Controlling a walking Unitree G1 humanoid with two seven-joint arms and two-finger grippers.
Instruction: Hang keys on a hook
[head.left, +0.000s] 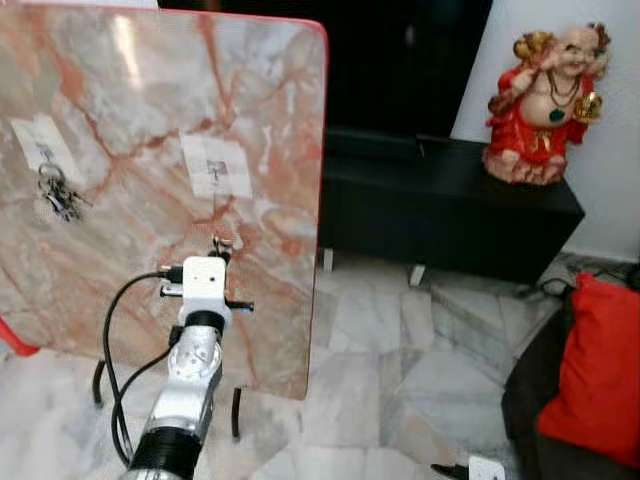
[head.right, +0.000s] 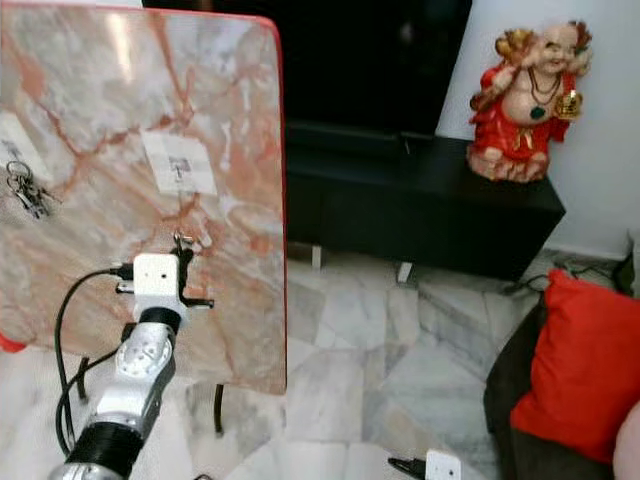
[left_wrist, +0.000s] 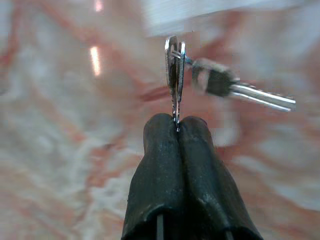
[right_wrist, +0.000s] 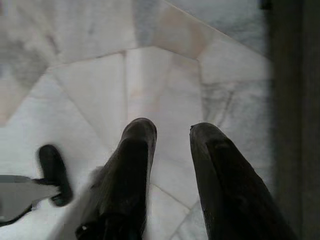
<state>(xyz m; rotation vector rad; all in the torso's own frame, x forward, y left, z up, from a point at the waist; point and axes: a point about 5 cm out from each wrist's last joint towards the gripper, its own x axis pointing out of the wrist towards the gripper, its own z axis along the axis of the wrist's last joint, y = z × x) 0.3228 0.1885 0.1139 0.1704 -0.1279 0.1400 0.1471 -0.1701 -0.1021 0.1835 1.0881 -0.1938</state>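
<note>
My left gripper is raised in front of an upright marble board, just below a white label with a hook. In the left wrist view its fingertips are shut on the key ring, from which a silver key sticks out sideways, close to the board. Another bunch of keys hangs from the hook on the left label. My right gripper hangs open over the marble floor, holding nothing.
The board stands on thin black legs. A black low cabinet behind it carries a red and gold figurine. A red cushion lies on a dark seat at the right. A small white device over the floor is part of my right gripper.
</note>
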